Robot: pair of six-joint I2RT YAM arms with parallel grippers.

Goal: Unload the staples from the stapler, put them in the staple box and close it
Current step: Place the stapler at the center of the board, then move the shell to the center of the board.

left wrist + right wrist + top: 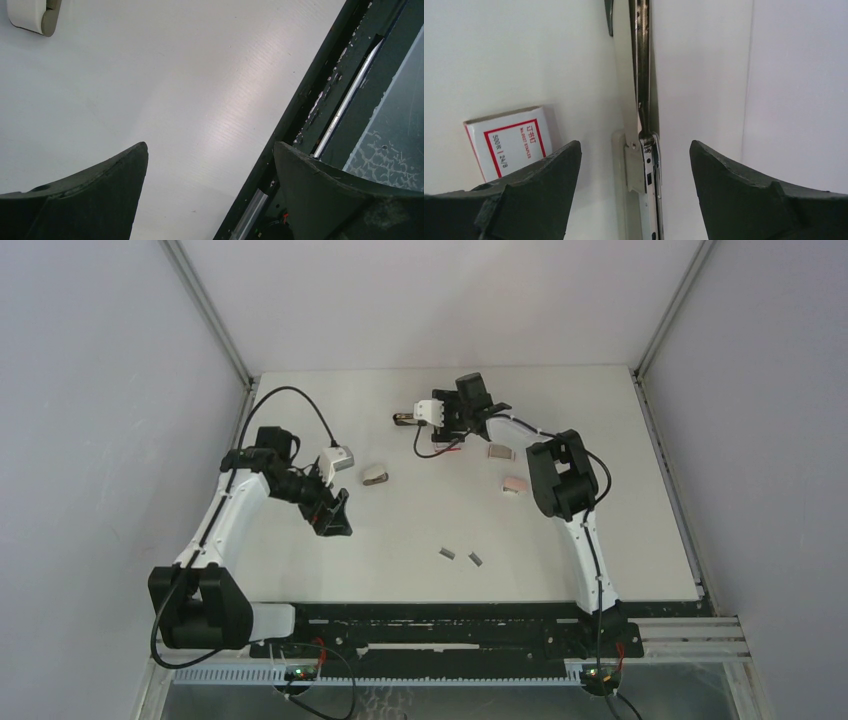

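Hovering left gripper (210,150), jaws wide apart, empty; beige stapler (375,476) nearby. Two grey staples (447,553) lie mid-front on table (600,540). Right gripper (635,150) jaws apart, straddling opened stapler (644,100), not touching; red-and-white box (509,142) beside.

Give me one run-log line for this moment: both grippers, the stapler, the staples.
left gripper: open, empty | right gripper: open around stapler, not gripping | staple box: beside stapler | staples: two strips on table

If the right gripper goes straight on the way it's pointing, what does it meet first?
Most likely the opened stapler, lined up between the fingers of the right gripper; the red-and-white box sits off to the side. Depth is hard to judge.
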